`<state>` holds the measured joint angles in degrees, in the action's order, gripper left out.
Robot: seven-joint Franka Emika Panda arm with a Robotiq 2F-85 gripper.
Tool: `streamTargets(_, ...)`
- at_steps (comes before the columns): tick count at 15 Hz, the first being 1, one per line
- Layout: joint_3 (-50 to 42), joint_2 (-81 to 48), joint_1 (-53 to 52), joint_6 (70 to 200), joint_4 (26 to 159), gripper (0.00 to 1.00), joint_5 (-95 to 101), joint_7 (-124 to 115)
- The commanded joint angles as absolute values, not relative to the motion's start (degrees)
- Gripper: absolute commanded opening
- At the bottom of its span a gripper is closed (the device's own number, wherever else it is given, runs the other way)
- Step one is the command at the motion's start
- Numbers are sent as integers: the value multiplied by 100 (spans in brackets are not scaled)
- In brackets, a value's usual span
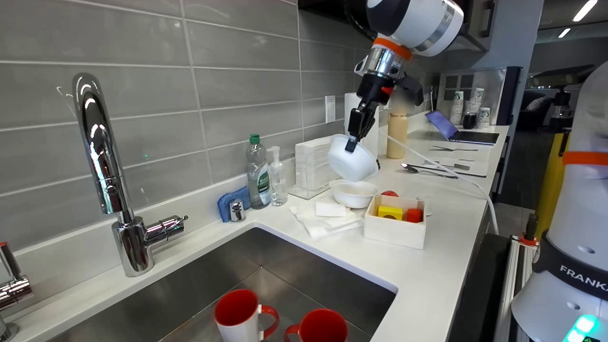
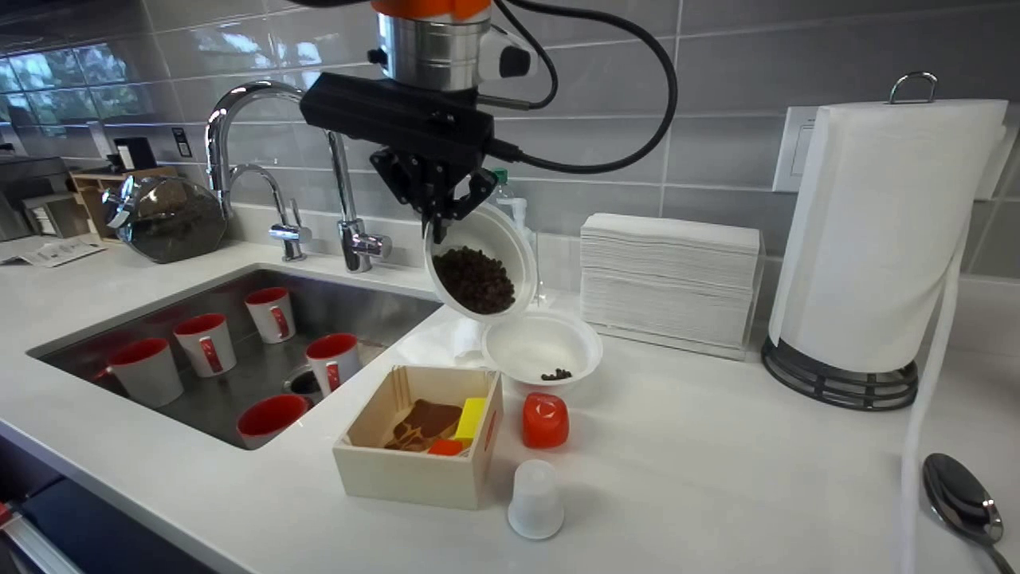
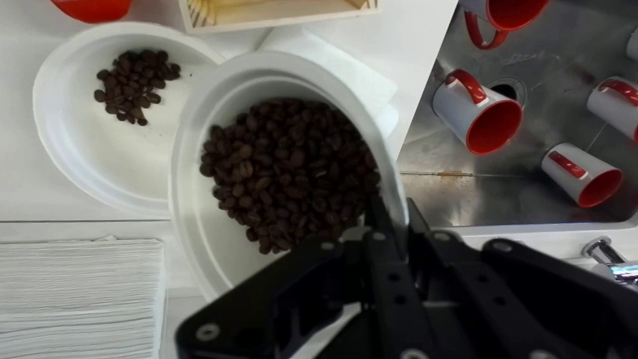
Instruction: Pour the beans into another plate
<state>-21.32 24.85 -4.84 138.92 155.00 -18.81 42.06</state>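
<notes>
My gripper is shut on the rim of a white bowl, with one finger inside and one outside, as the wrist view shows. The held bowl is tilted, with its opening toward the camera in an exterior view. Many dark brown beans lie in it and also show in the wrist view. The plate, a similar white bowl, stands upright on the counter below the held bowl. A small heap of beans lies in the plate. No falling beans are visible.
A wooden box with toy pieces stands beside the plate. A red object and an upturned white cup are near it. A napkin stack, paper towel roll, soap bottle and sink with mugs surround it.
</notes>
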Motion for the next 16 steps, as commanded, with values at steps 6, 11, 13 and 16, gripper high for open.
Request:
streamTargets(6, -2411, 2034, -492, 13421, 15061, 0, -2913, 5389)
streamTargets(11, -2461, 1815, -268, 13058, 14758, 0, -3162, 5804)
streamTargets(13, -2503, 1678, -156, 12868, 14611, 0, -3293, 5969)
streamTargets(16, -2489, 1488, 21, 12622, 14464, 0, -3487, 6186)
